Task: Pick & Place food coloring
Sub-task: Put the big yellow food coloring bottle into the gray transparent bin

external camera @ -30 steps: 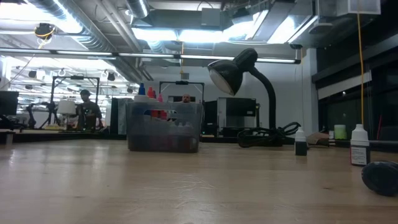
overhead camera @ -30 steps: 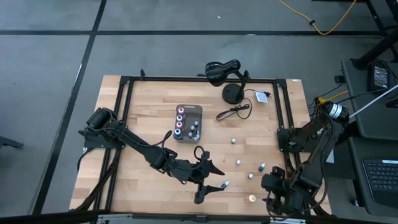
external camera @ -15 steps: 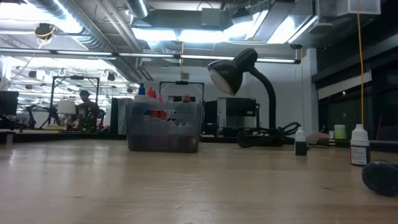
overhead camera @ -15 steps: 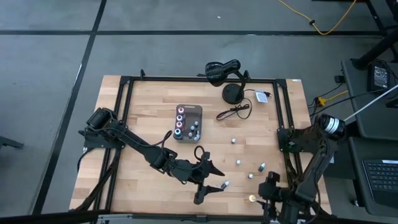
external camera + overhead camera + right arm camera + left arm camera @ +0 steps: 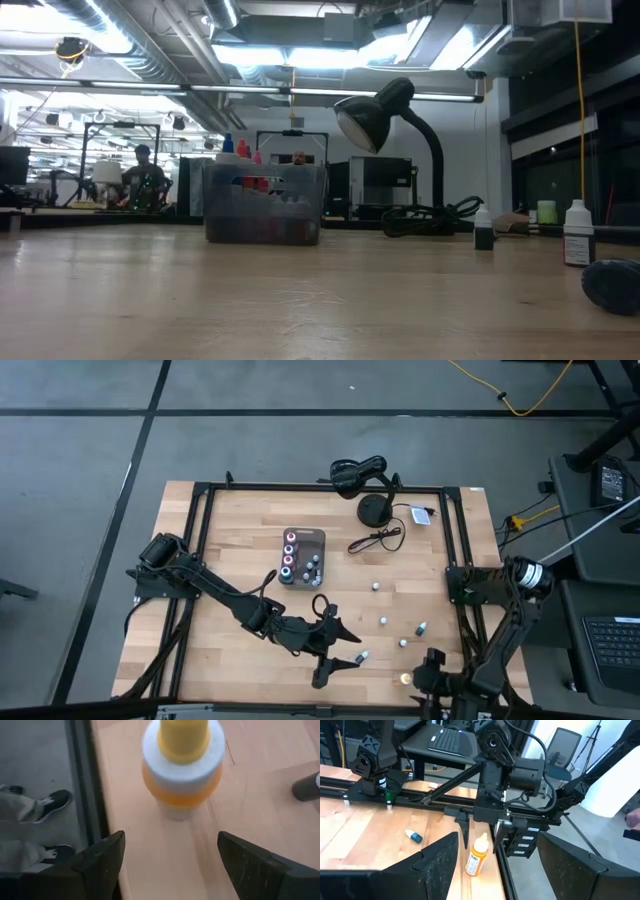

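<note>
Right gripper point(image 5: 432, 672): your working tool, at the table's near right corner, fingers point(image 5: 102, 860) spread wide, holding nothing.
Orange bottle point(image 5: 182, 762): your target, upright on the wood just ahead of those fingers, close to the table's edge rail point(image 5: 463, 622).
Step in hand, as judged: approach for the pick. Next you need to bring the fingers to either side of the bottle body and close without tipping it.
Left gripper point(image 5: 335, 650): waits over the near middle of the table, fingers apart, empty; a small bottle point(image 5: 363, 656) lies just beside it.
Loose bottles: four more scattered between tray and right arm, e.g. one point(image 5: 421, 628) near the rail.
Tray point(image 5: 313, 538): mid-table, already holding several bottles.
Lamp point(image 5: 358, 473): far edge, cable trailing.
Obstruction: the rail close beside your target.
</note>
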You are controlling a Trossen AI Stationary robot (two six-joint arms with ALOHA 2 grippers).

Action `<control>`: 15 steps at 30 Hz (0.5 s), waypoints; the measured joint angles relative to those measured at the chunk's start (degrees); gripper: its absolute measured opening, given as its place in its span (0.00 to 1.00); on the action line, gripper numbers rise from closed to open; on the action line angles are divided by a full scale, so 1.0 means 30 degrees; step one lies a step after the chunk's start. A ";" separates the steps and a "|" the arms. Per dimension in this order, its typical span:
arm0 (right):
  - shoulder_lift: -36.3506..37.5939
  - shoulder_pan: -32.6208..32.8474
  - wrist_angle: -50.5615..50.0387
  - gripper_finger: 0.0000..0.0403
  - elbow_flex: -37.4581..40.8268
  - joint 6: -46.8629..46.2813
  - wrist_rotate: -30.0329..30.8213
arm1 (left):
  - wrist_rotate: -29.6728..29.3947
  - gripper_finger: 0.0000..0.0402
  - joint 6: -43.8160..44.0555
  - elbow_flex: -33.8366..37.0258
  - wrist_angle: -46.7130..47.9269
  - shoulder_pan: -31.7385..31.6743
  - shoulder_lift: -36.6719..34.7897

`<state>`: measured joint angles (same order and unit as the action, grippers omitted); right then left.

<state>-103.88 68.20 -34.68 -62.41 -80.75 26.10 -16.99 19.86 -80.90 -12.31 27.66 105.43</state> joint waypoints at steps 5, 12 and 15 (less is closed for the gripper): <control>-0.0282 0.0000 0.0064 0.79 0.0000 0.0007 0.1202 | 0.0000 0.66 0.0168 0.0000 -0.0130 0.0000 0.0000; -0.0382 -0.0015 0.0108 0.79 0.0000 -0.0041 0.2720 | 0.0000 0.66 0.0175 0.0000 -0.0352 -0.0006 0.0000; -0.0718 -0.0015 0.0349 0.79 0.0000 -0.0228 0.2886 | 0.0000 0.66 0.0168 0.0000 -0.0352 -0.0003 0.0000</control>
<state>-106.04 68.16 -33.63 -62.41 -81.43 34.76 -16.99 20.36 -80.90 -13.37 27.65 105.43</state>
